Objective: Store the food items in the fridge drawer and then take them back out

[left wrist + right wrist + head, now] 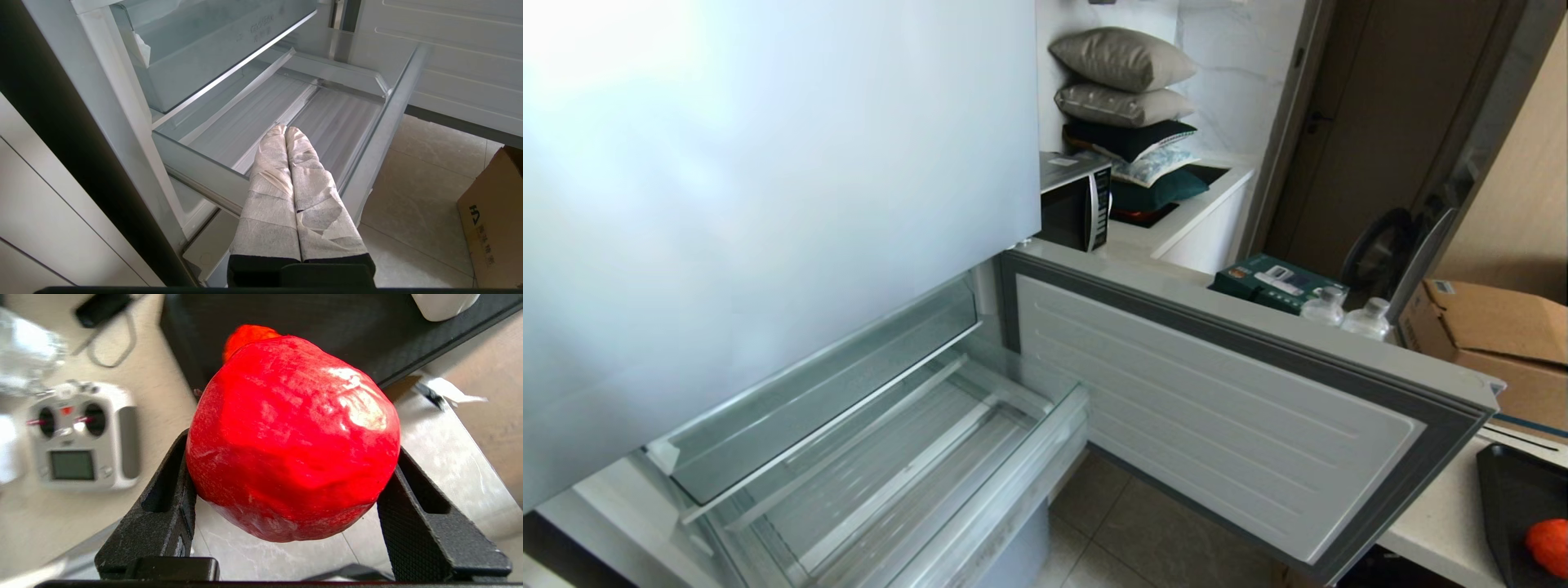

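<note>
The right gripper (292,498) clamped the red apple (294,437) between both black fingers, above the dark tray (327,318) where the orange fruit (245,335) waited (probably next). The left gripper (286,132) hung closed over the empty fridge drawer (380,139), pulled out ready.

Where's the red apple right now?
The red apple is gripped in the right hand, seen only in the right wrist view, above the counter beside the black tray.

We see a pale counter (1437,523) w/ a black tray (1515,498) on it; an orange fruit (1549,545) lies in the tray. Remote controller (81,437) sits on the counter beside the tray.
</note>
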`<state>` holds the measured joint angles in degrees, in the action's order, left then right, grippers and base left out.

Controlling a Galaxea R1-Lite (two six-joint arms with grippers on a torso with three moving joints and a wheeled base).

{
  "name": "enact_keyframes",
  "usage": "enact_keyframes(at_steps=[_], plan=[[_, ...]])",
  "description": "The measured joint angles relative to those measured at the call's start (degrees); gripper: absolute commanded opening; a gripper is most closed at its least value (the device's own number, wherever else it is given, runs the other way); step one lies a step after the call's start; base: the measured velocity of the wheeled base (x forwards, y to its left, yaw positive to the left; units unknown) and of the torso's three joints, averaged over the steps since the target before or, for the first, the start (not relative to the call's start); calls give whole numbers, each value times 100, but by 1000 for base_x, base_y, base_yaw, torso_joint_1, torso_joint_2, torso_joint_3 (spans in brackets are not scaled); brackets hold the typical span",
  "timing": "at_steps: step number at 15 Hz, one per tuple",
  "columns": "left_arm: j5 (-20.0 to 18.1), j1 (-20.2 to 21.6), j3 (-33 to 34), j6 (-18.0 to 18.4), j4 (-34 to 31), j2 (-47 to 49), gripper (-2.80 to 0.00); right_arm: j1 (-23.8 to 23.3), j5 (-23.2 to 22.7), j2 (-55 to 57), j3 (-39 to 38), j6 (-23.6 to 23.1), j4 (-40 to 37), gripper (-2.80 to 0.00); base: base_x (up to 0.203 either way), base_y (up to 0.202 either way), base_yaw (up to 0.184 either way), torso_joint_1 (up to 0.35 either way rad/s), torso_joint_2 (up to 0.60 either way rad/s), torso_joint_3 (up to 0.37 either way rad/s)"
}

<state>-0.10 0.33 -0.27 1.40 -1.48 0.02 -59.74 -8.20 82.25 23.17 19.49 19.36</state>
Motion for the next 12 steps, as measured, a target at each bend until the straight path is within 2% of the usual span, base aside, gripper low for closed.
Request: enact_keyframes(at_steps=[3,6,12], plan=[[0,0,0,0,0,0,-280,-146,-96,961,444,-287,60,-280,0,0,0,0,0,0],[1,0,0,0,-1,0,-280,-181,-375,1816,888,-916,67,-280,0,0,0,0,0,0],[0,0,0,0,0,0,-280,-335,-430,3349,1987,-1520,67,-280,0,0,0,0,0,0]])
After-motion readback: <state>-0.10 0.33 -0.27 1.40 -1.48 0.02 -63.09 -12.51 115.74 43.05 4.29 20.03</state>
